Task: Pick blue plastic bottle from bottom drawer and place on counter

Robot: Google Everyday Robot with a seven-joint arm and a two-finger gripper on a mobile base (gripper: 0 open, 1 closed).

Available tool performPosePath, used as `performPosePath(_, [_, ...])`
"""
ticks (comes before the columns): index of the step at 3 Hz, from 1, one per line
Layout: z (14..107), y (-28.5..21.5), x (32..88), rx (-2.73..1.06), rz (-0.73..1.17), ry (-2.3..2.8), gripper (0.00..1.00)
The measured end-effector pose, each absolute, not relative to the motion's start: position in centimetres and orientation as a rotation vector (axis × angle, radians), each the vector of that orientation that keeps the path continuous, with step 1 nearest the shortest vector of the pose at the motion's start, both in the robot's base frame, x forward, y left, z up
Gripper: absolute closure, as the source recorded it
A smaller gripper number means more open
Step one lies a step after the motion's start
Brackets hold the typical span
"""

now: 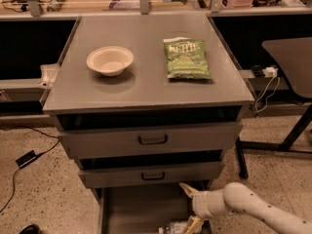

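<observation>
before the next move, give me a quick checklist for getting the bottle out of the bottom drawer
1. Bottom drawer pulled open: ok.
2. Blue plastic bottle in view: ok, lying in the drawer, partly cut off by the picture's lower edge.
3. Gripper near the bottle: ok, at the drawer's right side, just above it.
4. Gripper open for the grasp: ok, fingers spread.
5. Bottle gripped: not ok, not yet closed on.
6. Room on the counter: ok, bare strip in front of the bowl and green chip bag.
</observation>
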State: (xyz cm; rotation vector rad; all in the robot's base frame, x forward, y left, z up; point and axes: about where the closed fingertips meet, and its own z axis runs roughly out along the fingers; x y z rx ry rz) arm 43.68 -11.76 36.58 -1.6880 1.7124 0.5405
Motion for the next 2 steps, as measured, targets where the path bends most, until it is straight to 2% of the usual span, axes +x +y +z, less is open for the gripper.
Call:
performPosePath(1, [28.6,-12.3,40.4,-1.872,0.652,1.808,0.0])
performPosePath(2, [27.5,-12.3,39.7,-1.908,0.672,1.813,0.0])
